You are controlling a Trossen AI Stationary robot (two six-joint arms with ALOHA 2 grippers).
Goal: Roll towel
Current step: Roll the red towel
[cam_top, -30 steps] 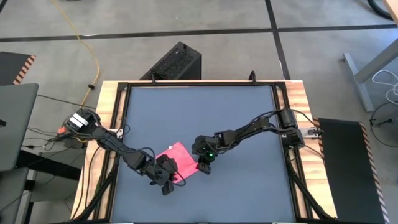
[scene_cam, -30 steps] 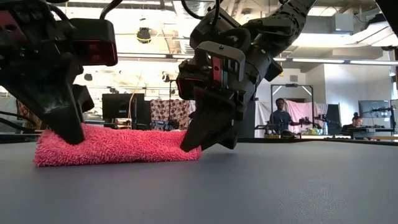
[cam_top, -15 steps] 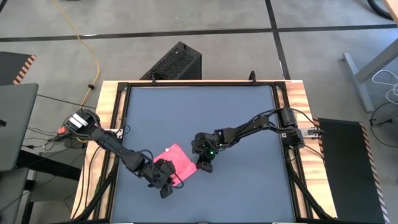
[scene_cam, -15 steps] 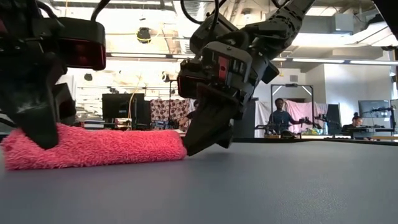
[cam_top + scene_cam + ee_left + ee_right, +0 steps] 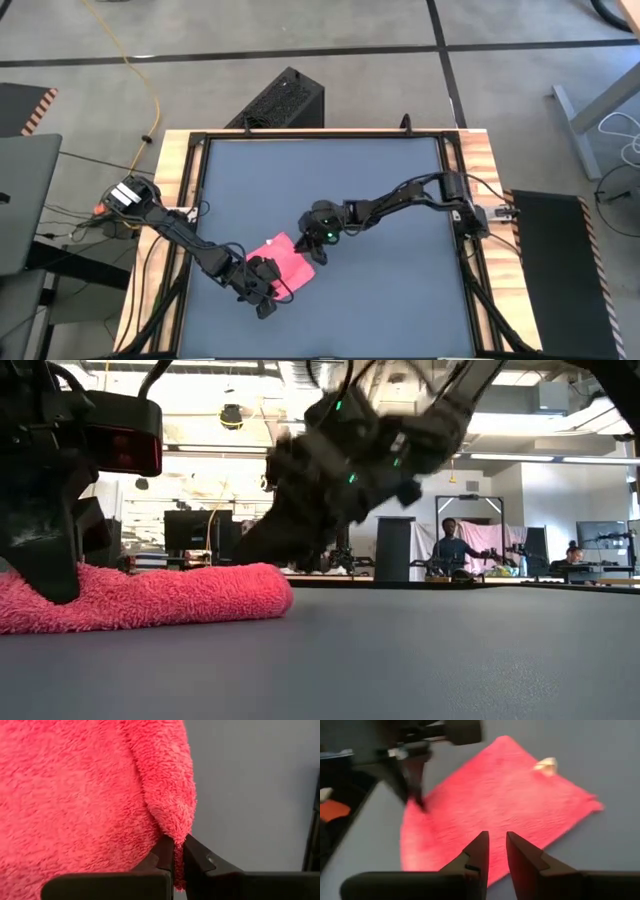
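Right tool [image 5: 496, 851] above towel [image 5: 495, 810]

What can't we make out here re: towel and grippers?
- Low view: the towel's left end is cut off by the picture edge; the left gripper covers part of it.
- Low view: the right gripper is motion-blurred, so contact with the towel is unclear.
- High view: the left gripper hides the towel's near corner.
- Right wrist view: a small pale patch on the towel, too blurred to identify.
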